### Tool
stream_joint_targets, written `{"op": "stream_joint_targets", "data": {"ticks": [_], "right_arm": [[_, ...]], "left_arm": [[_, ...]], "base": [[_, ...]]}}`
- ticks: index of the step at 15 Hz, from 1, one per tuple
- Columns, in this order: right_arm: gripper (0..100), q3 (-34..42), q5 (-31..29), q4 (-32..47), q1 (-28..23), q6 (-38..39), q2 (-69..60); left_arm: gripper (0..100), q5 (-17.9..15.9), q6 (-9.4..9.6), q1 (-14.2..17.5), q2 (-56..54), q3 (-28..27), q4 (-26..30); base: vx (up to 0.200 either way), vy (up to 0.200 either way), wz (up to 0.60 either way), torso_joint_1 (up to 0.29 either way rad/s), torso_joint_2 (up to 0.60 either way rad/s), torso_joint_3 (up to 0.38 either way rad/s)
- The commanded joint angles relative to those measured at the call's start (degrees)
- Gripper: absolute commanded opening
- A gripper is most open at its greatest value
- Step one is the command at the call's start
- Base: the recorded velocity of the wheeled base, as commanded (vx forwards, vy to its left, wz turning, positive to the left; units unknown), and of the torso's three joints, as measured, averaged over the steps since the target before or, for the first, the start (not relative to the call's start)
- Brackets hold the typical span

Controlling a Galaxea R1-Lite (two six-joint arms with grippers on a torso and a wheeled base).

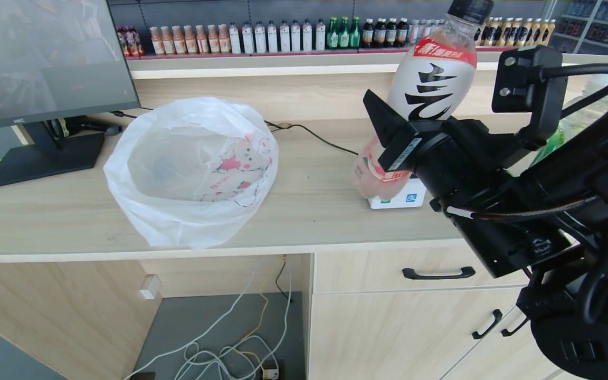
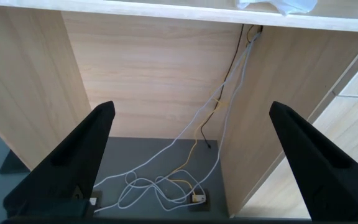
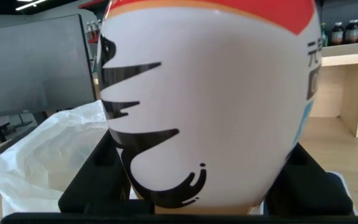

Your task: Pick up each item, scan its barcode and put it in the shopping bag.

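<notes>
A tall drink bottle (image 1: 430,89) with a white label, black brush mark, red band and black cap is held tilted in my right gripper (image 1: 396,145), which is shut on its lower half. It hangs just above a small white scanner box (image 1: 396,199) on the counter. In the right wrist view the bottle (image 3: 207,99) sits between the dark fingers (image 3: 92,180). A white plastic shopping bag (image 1: 193,169) stands open on the counter to the left of the bottle. My left gripper (image 2: 191,162) is open below the counter, facing the kneehole with loose cables.
A black monitor (image 1: 40,58) on its stand occupies the counter's far left. A black cable (image 1: 314,137) runs across the counter behind the bag. A raised ledge (image 1: 283,66) and a shelf of bottles lie behind. Drawers with black handles (image 1: 438,273) are under the counter.
</notes>
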Motion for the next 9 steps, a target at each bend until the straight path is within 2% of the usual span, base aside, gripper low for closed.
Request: {"op": "stream_joint_targets", "data": {"ticks": [1,5,9], "right_arm": [[0,-0.87,-0.1,-0.15,-0.99,-0.02,-1.03],[0,-0.78,0.25,-0.06,-3.45,0.24,-1.38],[0,-1.4,5.61,-0.58,-10.83,1.65,1.17]], "left_arm": [[100,0.02,0.0,0.01,-0.01,0.0,0.06],[100,0.02,0.09,-0.07,-0.01,0.0,0.06],[100,0.02,0.0,0.01,-0.01,0.0,0.06]], "base": [[0.0,0.0,0.0,0.0,0.0,0.0],[0.0,0.0,0.0,0.0,0.0,0.0],[0.0,0.0,0.0,0.0,0.0,0.0]]}}
